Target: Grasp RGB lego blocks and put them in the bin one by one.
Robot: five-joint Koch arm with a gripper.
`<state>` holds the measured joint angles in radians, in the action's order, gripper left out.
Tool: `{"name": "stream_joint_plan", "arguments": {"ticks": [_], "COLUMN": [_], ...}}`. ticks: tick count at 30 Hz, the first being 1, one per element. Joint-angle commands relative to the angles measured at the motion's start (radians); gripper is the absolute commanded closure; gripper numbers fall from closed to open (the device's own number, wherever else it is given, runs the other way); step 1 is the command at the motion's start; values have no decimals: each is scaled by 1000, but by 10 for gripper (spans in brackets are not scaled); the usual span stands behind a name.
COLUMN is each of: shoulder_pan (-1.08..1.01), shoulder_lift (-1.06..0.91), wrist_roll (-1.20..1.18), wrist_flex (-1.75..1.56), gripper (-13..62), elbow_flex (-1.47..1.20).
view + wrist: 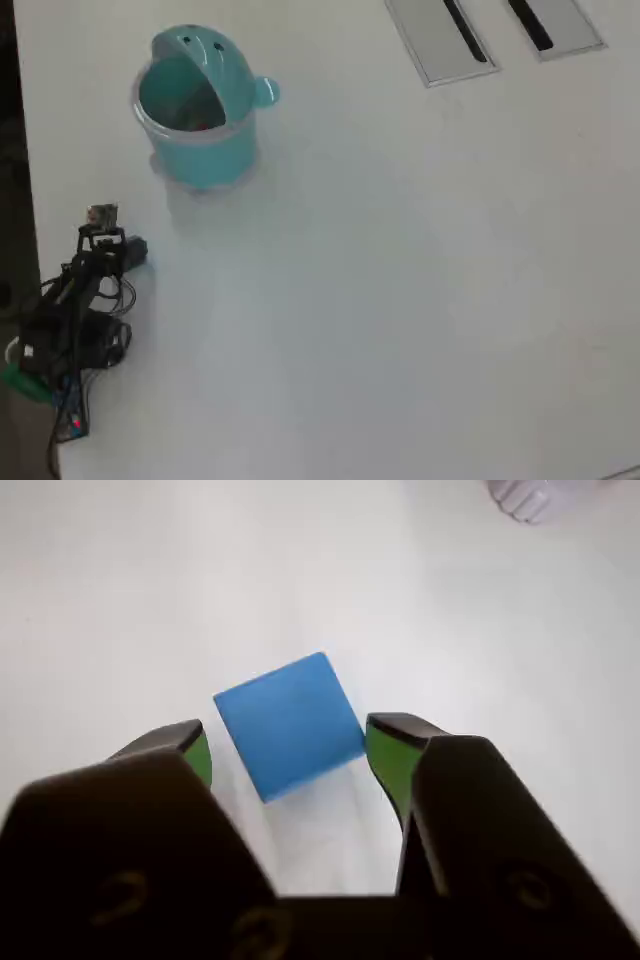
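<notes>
One blue block point(289, 723) sits btwn the gripper point(288, 752)'s spread jaws — pre-grasp; next: close, then carry to bin point(196, 112).

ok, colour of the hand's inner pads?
Green pads, clearest in the wrist view.

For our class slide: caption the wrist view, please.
Open gripper straddles a blue block on the white table.
</notes>
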<state>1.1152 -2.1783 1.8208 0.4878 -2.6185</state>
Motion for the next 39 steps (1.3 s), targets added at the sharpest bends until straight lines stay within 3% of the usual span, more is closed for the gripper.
{"name": "stream_joint_plan", "arguments": {"ticks": [1, 8, 20, 28, 39], "shoulder_pan": [0, 5, 23, 64, 81], "shoulder_lift": [25, 94, 109, -8, 11], "wrist_roll": [6, 6, -26, -149, -186], "wrist_flex": [-35, -60, -97, 64, 149], "gripper": [211, 213, 301, 330, 330], "elbow_flex": [69, 83, 143, 411, 703]}}
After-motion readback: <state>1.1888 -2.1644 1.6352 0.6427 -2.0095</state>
